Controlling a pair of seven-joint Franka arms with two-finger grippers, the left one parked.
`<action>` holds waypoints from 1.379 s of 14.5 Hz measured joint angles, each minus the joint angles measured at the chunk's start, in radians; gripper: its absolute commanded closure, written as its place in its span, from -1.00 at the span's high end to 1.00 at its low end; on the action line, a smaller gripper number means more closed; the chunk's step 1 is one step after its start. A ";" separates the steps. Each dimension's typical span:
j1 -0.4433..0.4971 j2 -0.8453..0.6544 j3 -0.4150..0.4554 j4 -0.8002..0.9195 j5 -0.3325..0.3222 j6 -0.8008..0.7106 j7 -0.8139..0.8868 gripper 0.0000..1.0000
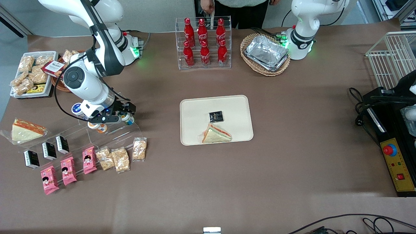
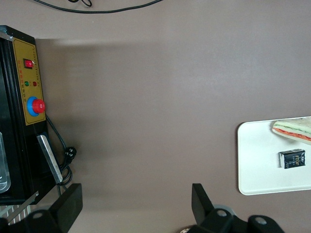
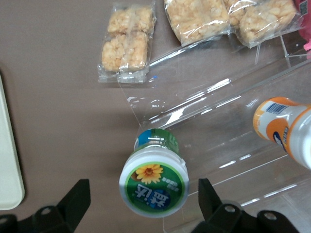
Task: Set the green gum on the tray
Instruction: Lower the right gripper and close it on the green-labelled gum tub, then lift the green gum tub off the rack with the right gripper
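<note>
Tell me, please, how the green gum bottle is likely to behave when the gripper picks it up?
The green gum bottle, between the open gripper fingers, looks rigid, so probably won't deform. Its round smooth body may slip or roll. Small plastic: likely light.

**Clearances around my gripper and the tray**

My gripper [image 1: 124, 114] hangs over the clear acrylic stand [image 3: 228, 126] with its fingers spread wide, one on each side of the green gum [image 3: 154, 182] and neither touching it. The orange-lidded bottle [image 3: 286, 128] stands close beside on the same stand; the blue-lidded bottle [image 1: 77, 108] sits just under my wrist. Snack packets [image 1: 139, 149] lie nearer the front camera, below the stand's edge. Between stand and tray [image 1: 191, 135] the brown table [image 1: 159, 107] is bare. On the tray, a wrapped sandwich [image 1: 216, 134] and a small black packet [image 1: 215, 116] occupy the middle part; the left and right ends are unoccupied.
</note>
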 measured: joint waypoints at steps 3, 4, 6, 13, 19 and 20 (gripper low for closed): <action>0.000 0.015 0.000 0.000 0.000 0.000 0.000 0.97; 0.000 0.019 0.000 0.000 0.000 0.000 0.000 0.96; 0.000 0.024 0.000 0.000 0.000 0.000 0.000 0.74; 0.000 0.033 0.000 0.000 0.000 0.003 -0.001 -0.69; 0.000 0.032 -0.012 0.002 0.000 0.012 -0.001 -0.94; -0.001 0.029 -0.023 0.004 0.000 0.012 -0.002 -0.96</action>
